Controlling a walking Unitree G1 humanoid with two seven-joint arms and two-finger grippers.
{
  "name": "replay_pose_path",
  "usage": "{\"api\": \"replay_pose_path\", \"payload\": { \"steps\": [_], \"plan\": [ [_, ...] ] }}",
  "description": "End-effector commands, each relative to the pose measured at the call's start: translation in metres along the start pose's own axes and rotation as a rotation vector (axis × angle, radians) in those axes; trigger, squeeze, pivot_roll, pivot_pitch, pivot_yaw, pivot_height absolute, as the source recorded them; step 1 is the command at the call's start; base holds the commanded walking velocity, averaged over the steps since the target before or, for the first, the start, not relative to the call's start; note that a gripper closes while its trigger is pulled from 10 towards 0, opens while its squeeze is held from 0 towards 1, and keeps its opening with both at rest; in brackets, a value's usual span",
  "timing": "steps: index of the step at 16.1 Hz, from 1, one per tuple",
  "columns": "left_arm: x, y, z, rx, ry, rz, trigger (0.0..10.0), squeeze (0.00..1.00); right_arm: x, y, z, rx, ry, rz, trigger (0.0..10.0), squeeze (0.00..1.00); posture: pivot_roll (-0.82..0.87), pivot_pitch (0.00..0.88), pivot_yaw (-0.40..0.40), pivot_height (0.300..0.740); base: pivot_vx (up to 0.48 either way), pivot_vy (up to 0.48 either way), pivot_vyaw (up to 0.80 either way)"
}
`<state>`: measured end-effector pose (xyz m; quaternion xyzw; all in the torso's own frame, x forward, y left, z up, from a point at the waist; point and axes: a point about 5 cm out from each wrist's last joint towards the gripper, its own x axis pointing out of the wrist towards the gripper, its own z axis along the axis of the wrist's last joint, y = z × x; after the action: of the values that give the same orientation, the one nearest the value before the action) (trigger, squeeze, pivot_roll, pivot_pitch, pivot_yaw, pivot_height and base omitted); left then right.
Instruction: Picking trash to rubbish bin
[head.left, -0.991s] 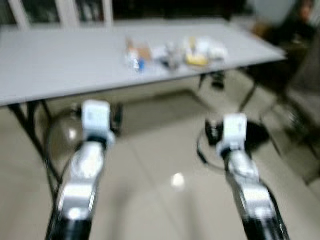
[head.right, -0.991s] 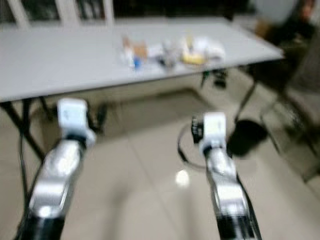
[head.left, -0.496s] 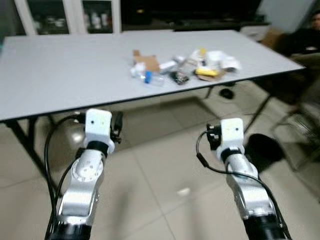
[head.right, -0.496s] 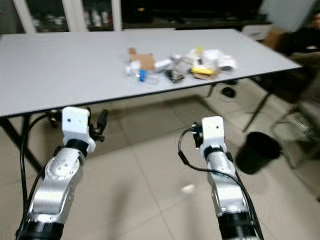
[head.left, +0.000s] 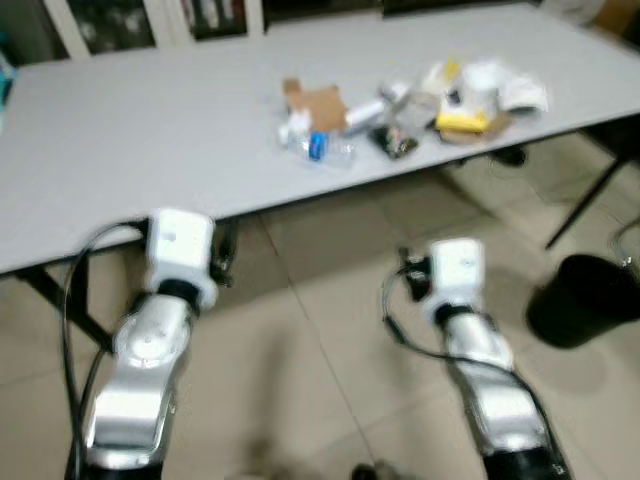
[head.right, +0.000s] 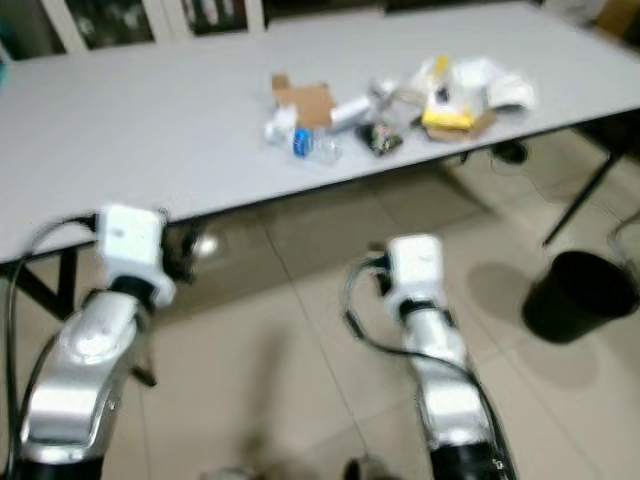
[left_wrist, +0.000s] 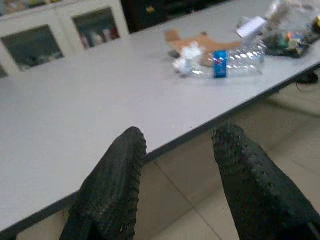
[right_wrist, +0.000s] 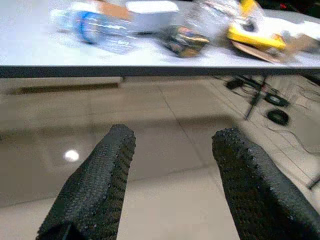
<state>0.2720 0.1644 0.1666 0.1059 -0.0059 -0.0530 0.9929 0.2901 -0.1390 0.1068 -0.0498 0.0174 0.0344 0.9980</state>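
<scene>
A heap of trash lies near the front edge of a long grey table (head.left: 120, 150): a clear bottle with a blue label (head.left: 325, 148), a scrap of brown cardboard (head.left: 318, 102), a yellow packet (head.left: 465, 122) and white wrappers (head.left: 500, 88). A black rubbish bin (head.left: 585, 300) stands on the floor to the right, beside a table leg. Both arms are held forward, short of the table and a little higher than its top. My left gripper (left_wrist: 180, 137) is open and empty, pointing at the table edge with the bottle (left_wrist: 232, 56) beyond. My right gripper (right_wrist: 175, 135) is open and empty, pointing under the table.
Glass-fronted cabinets (left_wrist: 95, 27) line the wall behind the table. Black table legs (head.left: 585, 200) and cables (right_wrist: 272, 100) stand on the tiled floor under the table. Open tiled floor lies between me and the table.
The whole picture has shifted and sharpened as the camera moved; the table edge and the bin now sit nearer. Both arms have moved across and slightly down, with fingers open.
</scene>
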Motion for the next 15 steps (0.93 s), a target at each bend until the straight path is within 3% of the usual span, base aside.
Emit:
{"api": "replay_pose_path", "payload": {
  "steps": [1,3,4,6,7,9,13,14,15],
  "plan": [
    [-0.001,0.006,-0.001,-0.028,0.006,0.012,10.0,0.00,0.000,0.011,0.025,-0.006,-0.121,0.028,10.0,0.00,0.10,0.206,0.026,0.740,0.480,0.000,0.00],
    [0.001,0.006,-0.006,-0.058,0.012,0.018,10.0,0.00,-0.001,0.011,0.029,-0.058,-0.127,0.025,10.0,0.00,0.03,0.183,0.027,0.740,0.480,0.000,0.00],
    [0.008,0.003,-0.013,-0.082,0.013,0.029,10.0,0.00,-0.005,0.002,0.038,-0.082,-0.147,-0.003,10.0,0.00,-0.03,0.146,-0.051,0.740,0.480,0.000,0.00],
    [0.017,-0.004,-0.013,-0.072,-0.007,0.040,10.0,0.00,-0.007,-0.015,0.044,-0.084,-0.157,-0.051,10.0,0.00,-0.02,0.156,-0.100,0.740,0.480,0.000,0.00],
    [0.016,-0.006,-0.012,-0.061,-0.011,0.042,10.0,0.00,-0.007,-0.018,0.044,-0.096,-0.163,-0.053,10.0,0.00,-0.02,0.147,-0.105,0.740,0.480,0.000,0.00],
    [0.005,-0.008,-0.001,-0.025,-0.027,0.014,10.0,0.00,-0.002,-0.022,0.073,-0.078,-0.279,-0.065,10.0,0.00,-0.01,0.143,-0.096,0.740,0.480,0.000,0.00],
    [0.004,-0.002,0.010,-0.037,-0.067,0.029,10.0,0.00,0.004,-0.020,0.093,-0.059,-0.333,-0.028,10.0,0.00,0.01,0.118,-0.119,0.740,0.480,0.000,0.00],
    [0.007,-0.001,0.014,-0.027,-0.082,0.038,10.0,0.00,0.006,-0.016,0.090,-0.022,-0.307,0.019,10.0,0.00,0.02,0.114,-0.135,0.740,0.480,0.000,0.00],
    [0.010,0.005,0.023,-0.003,-0.093,0.071,10.0,0.00,0.010,-0.001,0.076,0.031,-0.226,0.168,10.0,0.00,0.06,0.105,-0.127,0.740,0.480,0.000,0.00]
  ]
}}
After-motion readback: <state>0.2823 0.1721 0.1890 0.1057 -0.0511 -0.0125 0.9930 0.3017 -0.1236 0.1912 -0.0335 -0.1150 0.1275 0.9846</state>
